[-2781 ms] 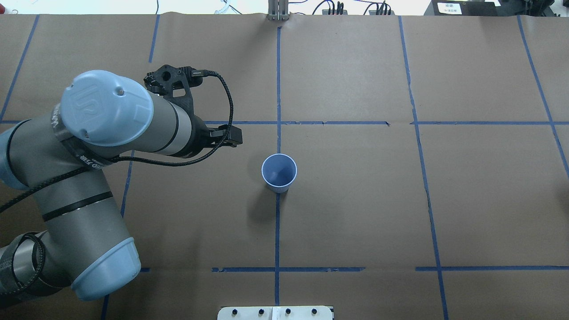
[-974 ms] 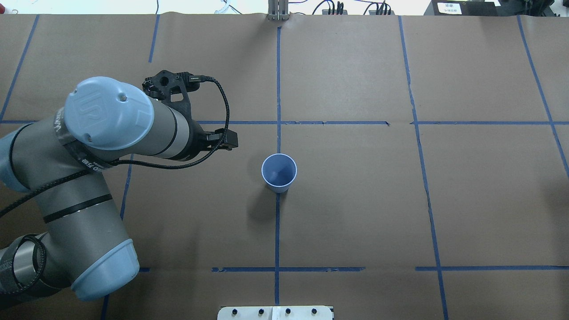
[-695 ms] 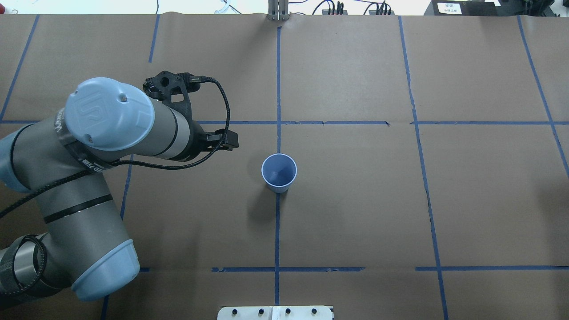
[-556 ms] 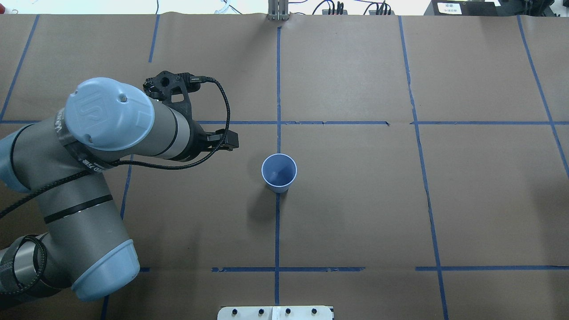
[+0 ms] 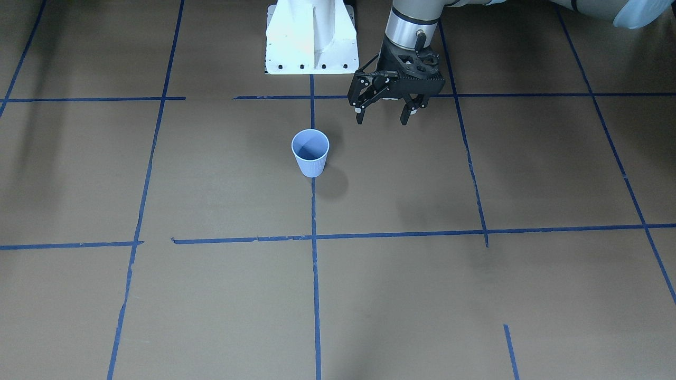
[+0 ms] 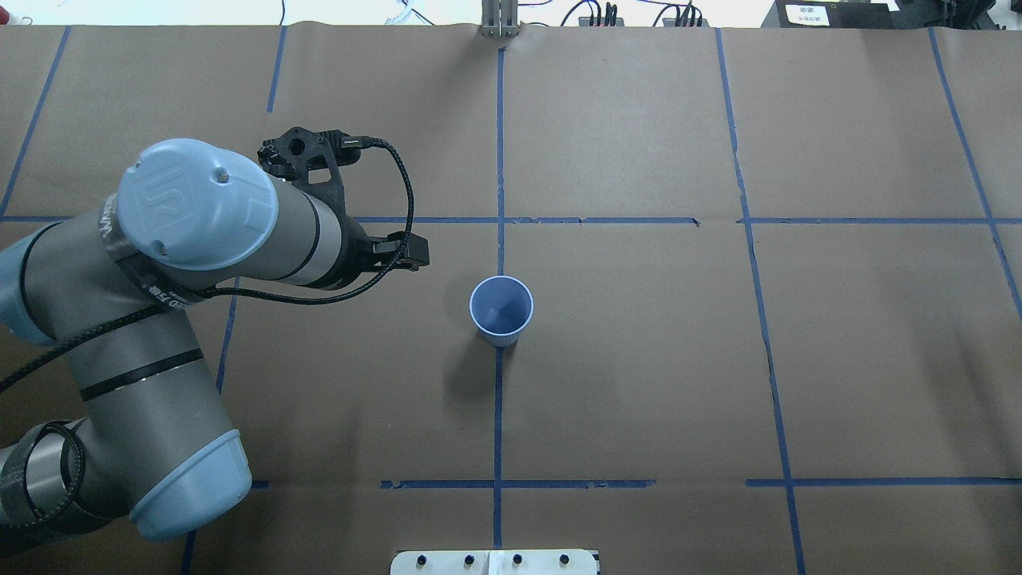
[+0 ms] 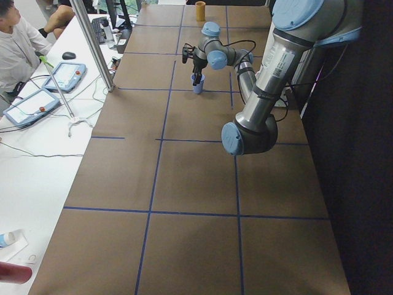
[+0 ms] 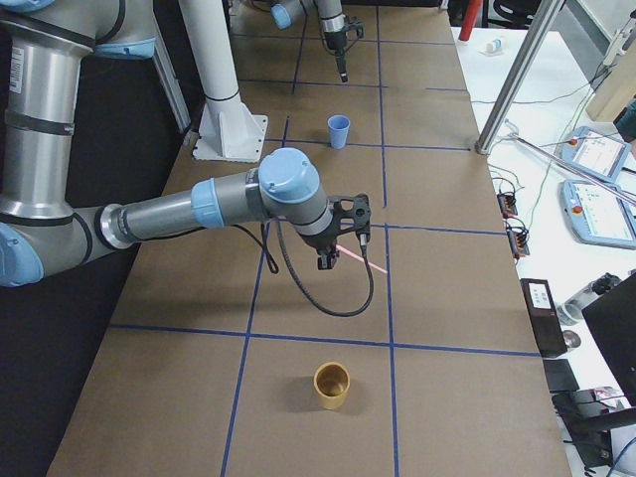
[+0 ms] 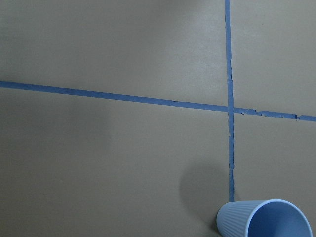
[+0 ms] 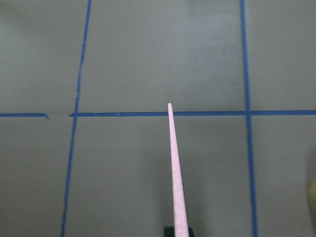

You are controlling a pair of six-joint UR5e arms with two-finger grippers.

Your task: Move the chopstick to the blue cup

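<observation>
Right gripper [image 8: 331,256] pinches the chopstick [image 10: 175,168] by its end; the long free tip is well clear of the blue cup [image 5: 310,153]. Left gripper [image 5: 381,119] hangs wide and empty, at the cup's ten o'clock from overhead.

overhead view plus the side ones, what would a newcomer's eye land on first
The lone blue cup stands upright on a tape line at the table's middle, with the left gripper hanging open and empty beside it. Far off toward the robot's right end, the right gripper holds a pink chopstick out above the paper, and a brown cup stands on the table not far from it.
</observation>
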